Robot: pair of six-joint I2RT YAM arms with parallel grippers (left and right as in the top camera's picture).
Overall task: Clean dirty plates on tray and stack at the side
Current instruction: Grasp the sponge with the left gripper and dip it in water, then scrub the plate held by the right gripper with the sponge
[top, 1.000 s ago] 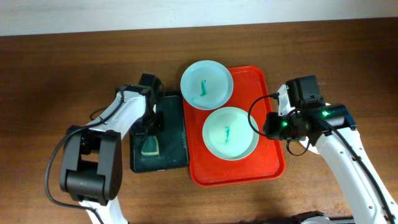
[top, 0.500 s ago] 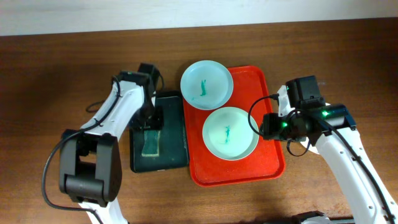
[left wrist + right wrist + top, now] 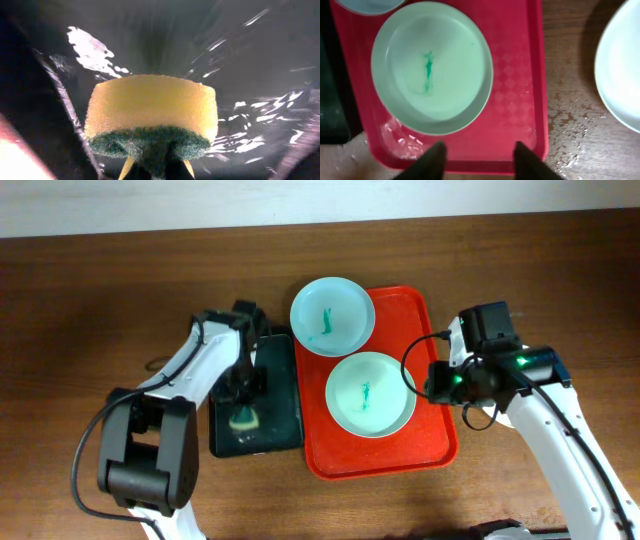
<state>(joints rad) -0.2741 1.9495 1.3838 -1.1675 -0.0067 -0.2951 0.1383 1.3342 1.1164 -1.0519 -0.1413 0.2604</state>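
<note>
While tray (image 3: 436,442) holds two stained plates (image 3: 370,394) | left fingers (image 3: 240,400) clamp sponge (image 3: 152,107) in basin (image 3: 281,395) | right fingers (image 3: 436,158) apart

The left arm (image 3: 185,358), at the overhead frame's left, has white shell links, black joint housings, a boxy black base (image 3: 140,452) and a thin black cable (image 3: 80,465) looping beside it. The right arm (image 3: 560,438), at the right, is white too, with a black wrist block (image 3: 490,326), small green lights (image 3: 520,362) and a curled black cable (image 3: 405,365). Its fingers (image 3: 436,159) are dark and tapered.
</note>
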